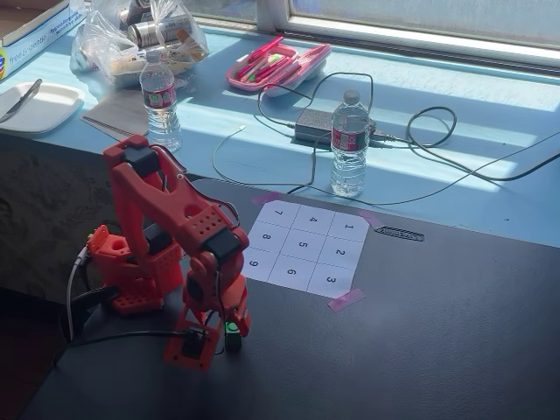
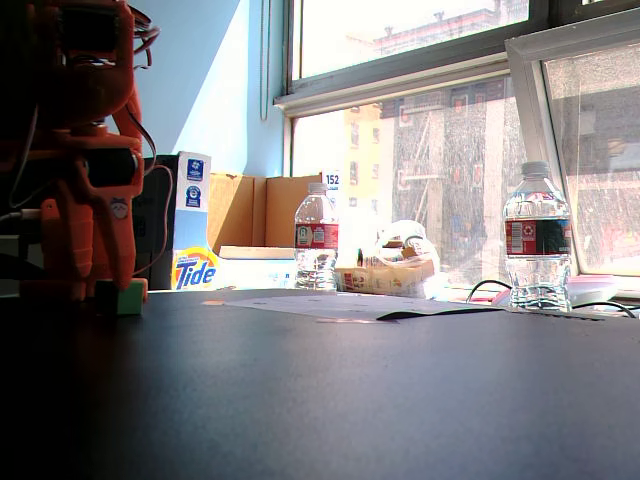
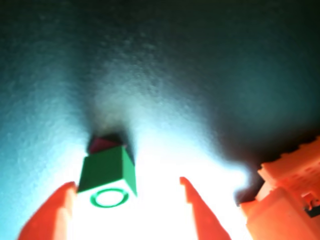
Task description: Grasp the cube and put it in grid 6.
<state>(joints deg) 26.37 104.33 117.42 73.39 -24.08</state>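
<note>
cube (image 3: 107, 179) | between open tool (image 3: 131, 202) fingers | on table (image 1: 437, 350)

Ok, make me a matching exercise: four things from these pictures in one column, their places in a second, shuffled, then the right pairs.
Things:
1. cube
2. square 6
3. pink pencil case
4. white plate

Places:
A. on the blue sill near the window
B. bottom row of the numbered sheet, between 9 and 3
C. on the dark table between the open gripper fingers
D. far left in a fixed view, with cutlery on it

Pairs: 1-C, 2-B, 3-A, 4-D
</note>
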